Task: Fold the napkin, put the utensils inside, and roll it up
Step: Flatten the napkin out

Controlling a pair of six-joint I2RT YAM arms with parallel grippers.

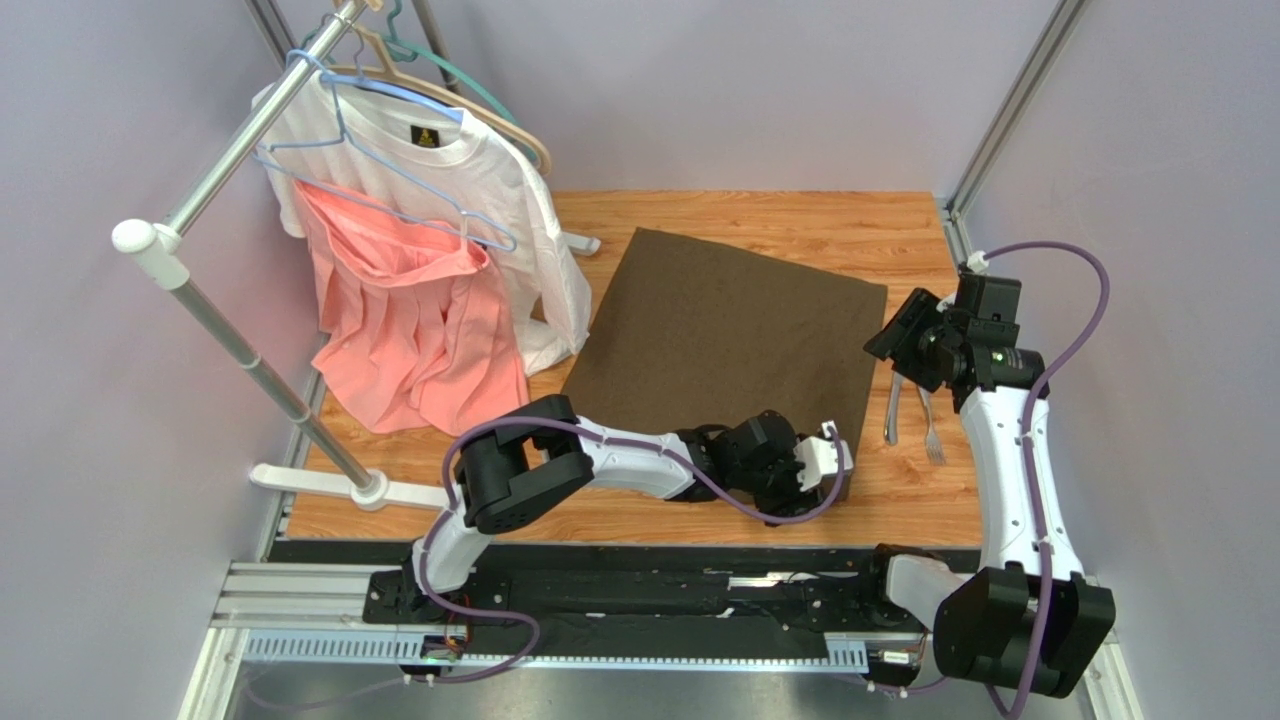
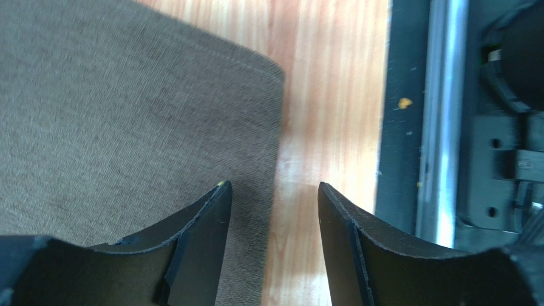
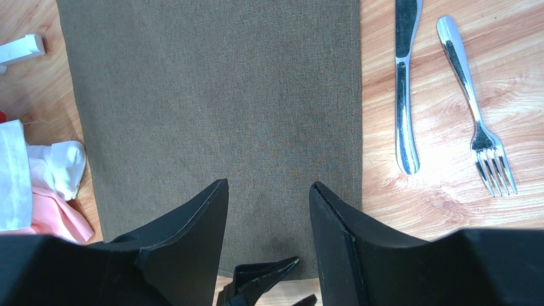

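- Wooden table (image 1: 902, 503): everything sits on it; my two arm bases are at the near edge.
- Rack (image 1: 226, 323) on the far left with a white T-shirt (image 1: 496, 195) and a pink garment (image 1: 406, 323). Not part of the job, and near the napkin's left edge.
- Napkin (image 1: 721, 338): dark olive-brown, lying flat and unfolded mid-table, slightly rotated, with its near right corner by my left gripper. Not folded yet, so I judge the task barely begun.
- Napkin handling (judgement): woven cloth, light, limp, not fragile and not slippery. It should drape and drag, so I'd pinch at a corner or hem, not the middle, and lift enough that the fold doesn't bunch.
- Left gripper (image 2: 273, 186): jaws apart, nothing held. It sits low over the napkin's near edge near the right corner, one finger over cloth, the other over bare wood. Looks set up for an edge pinch.
- Right gripper (image 3: 268, 183): jaws apart, empty, hanging above the napkin near its far right corner and looking down its length.
- Knife (image 3: 403, 95): slim and silver, on bare wood just right of the napkin, not touching it.
- Fork (image 3: 476, 108): beside the knife, roughly parallel and apart from it. Both are stiff, smooth metal lying flat; I judge them slippery, so I'd grip across the handle.
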